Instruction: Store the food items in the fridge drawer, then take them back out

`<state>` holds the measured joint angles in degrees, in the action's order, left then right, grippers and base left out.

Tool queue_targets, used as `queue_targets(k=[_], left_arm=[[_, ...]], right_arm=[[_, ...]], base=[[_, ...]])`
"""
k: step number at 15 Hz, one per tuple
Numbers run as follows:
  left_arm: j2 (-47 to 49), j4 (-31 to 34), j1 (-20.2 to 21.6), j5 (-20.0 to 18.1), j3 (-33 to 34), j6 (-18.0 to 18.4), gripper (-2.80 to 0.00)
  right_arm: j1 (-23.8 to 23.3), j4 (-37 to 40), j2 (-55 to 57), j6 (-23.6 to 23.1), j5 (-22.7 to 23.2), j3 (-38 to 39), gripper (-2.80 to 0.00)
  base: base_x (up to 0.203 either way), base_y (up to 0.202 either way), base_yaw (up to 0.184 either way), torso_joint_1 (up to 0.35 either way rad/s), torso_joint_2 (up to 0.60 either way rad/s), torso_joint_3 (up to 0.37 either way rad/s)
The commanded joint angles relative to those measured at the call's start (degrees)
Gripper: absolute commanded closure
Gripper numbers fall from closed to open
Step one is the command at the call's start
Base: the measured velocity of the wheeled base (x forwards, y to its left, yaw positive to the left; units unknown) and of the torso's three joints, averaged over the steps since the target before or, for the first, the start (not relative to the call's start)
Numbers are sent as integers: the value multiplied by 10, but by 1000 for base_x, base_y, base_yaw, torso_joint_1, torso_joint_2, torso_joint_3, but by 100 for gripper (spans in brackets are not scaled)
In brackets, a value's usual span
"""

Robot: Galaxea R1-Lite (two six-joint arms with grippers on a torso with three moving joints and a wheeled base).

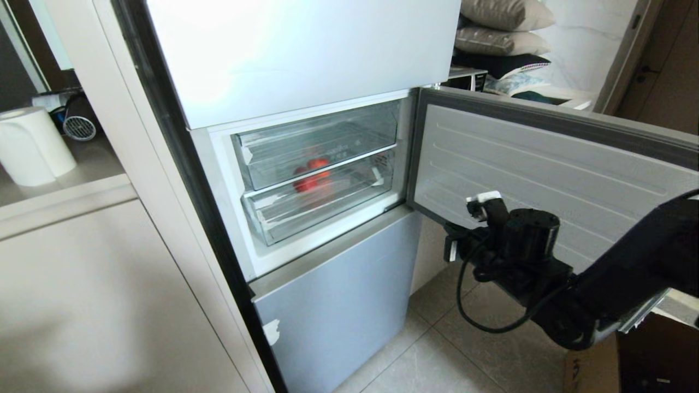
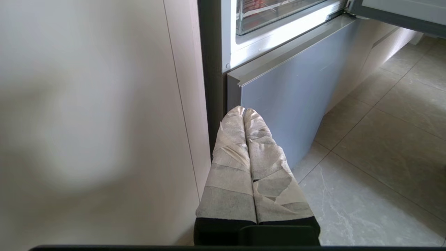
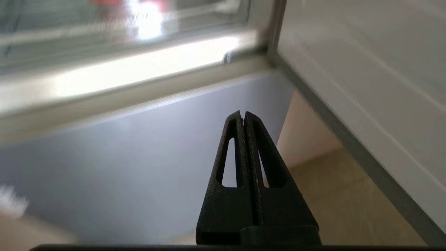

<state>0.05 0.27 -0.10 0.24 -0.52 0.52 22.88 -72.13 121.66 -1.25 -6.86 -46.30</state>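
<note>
PROGRESS: round red-orange tomato-like food items [image 1: 310, 173] lie inside the pushed-in clear plastic fridge drawer [image 1: 322, 204]; storing looks done, retrieval left | RIGHT: black right gripper [image 3: 243, 116] below the open door, jaws together, empty | LEFT: tape-wrapped left gripper [image 2: 243, 111] parked low, jaws together | UNCLEAR: item count, blurred behind plastic

Bright daylight w/ glare on upper fridge door [image 1: 300, 49] & lit sill [image 3: 139, 69]; right wrist view motion-blurred, head view edges warped.

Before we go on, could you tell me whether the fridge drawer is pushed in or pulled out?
Pushed in: the fridge drawer sits flush inside the compartment.
</note>
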Motion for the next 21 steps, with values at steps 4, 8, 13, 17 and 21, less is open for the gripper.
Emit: queue_targets(k=[4, 8, 13, 17, 21], left_arm=[[0, 0, 0, 0, 0, 0, 0], [0, 0, 0, 0, 0, 0, 0], [0, 0, 0, 0, 0, 0, 0], [0, 0, 0, 0, 0, 0, 0], [0, 0, 0, 0, 0, 0, 0]], right_arm=[[71, -152, 118, -66, -131, -79, 0], [71, -155, 110, -90, -127, -62, 0], [67, -155, 94, -94, -112, -18, 0], [66, -155, 90, -94, -107, -12, 0], [64, -155, 90, -93, -108, -9, 0]], base=[[0, 0, 0, 0, 0, 0], [0, 0, 0, 0, 0, 0], [0, 0, 0, 0, 0, 0], [-2, -3, 84, 1, 2, 5], [1, -8, 176, 3, 4, 0]])
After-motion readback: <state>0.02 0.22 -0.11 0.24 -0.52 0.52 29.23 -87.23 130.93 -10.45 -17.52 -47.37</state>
